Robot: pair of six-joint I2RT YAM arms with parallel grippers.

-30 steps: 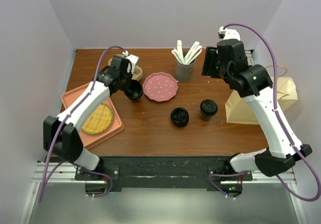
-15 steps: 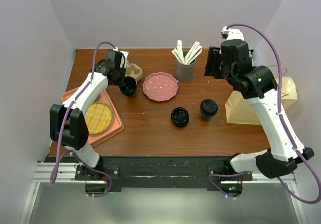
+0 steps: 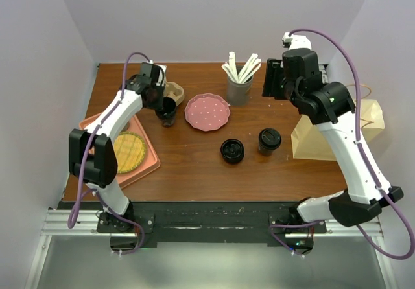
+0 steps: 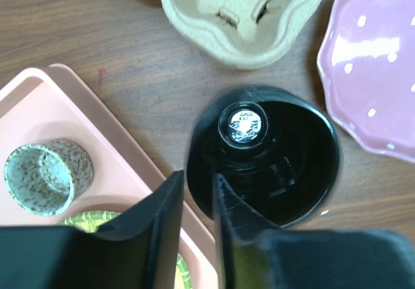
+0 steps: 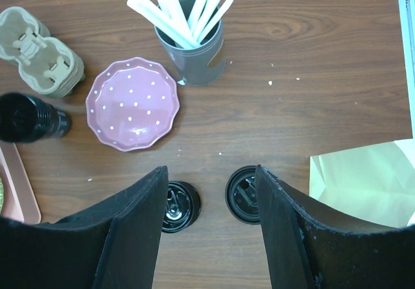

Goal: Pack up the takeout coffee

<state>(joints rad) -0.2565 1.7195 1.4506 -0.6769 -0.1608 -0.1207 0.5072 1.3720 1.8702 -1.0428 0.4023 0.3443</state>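
The left tool (image 4: 198, 175) hangs over an open-topped black coffee cup (image 4: 262, 156) that stands on the table (image 3: 194, 172) just beside the pulp cup carrier (image 4: 240, 17). On its other sides are the pink polka-dot plate (image 4: 373, 75) and the corner of the pink tray (image 4: 71, 120). The tool's fingers (image 4: 159, 218) stand only a narrow way apart. One is outside the cup's near wall and the other just inside the rim, so the rim sits between them. Whether the pads actually press on the wall cannot be told from the wrist view. The cup has no lid, and a small round white mark shows at its bottom. On the tray sit a little speckled green cup (image 4: 45, 175) and a yellow woven round (image 3: 126, 151). The right tool (image 5: 210, 169) is held high above the middle of the table, near a grey holder (image 5: 198, 59) full of white sticks. Its fingers are spread wide and have nothing between them. Below it, a lidded black cup (image 3: 232, 150) and a second lidded cup (image 3: 269, 140) stand near each other on bare wood (both well apart from the carrier). A tan paper bag (image 3: 337, 130) sits at the table's right edge, close to the second lidded cup.
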